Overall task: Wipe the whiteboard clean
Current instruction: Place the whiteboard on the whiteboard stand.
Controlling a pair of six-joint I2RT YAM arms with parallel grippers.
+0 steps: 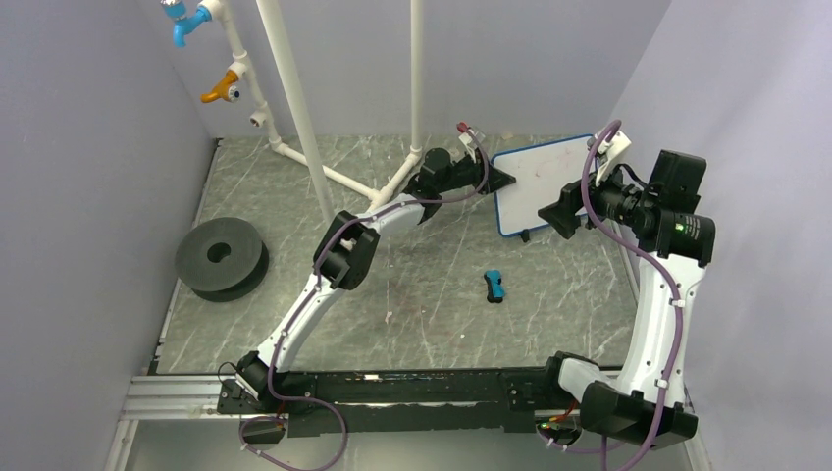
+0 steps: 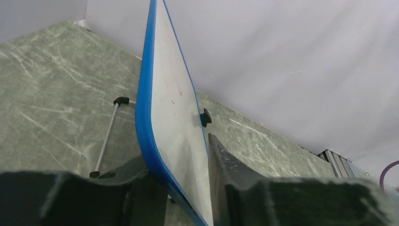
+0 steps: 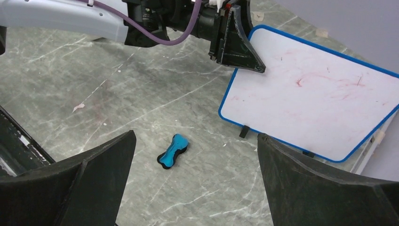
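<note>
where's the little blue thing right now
In the top view the little blue thing lies loose on the tabletop, right of centre, just on the near side of the whiteboard.

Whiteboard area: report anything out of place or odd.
Faint red smears mark the whiteboard. The small blue block lies loose on the table, ungripped, while the left hand straddles the board's edge.

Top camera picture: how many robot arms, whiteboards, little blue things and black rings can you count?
Robot arms: 2, the left arm and the right arm
whiteboard: 1
small blue thing: 1
black ring: 1
Total: 5
</note>
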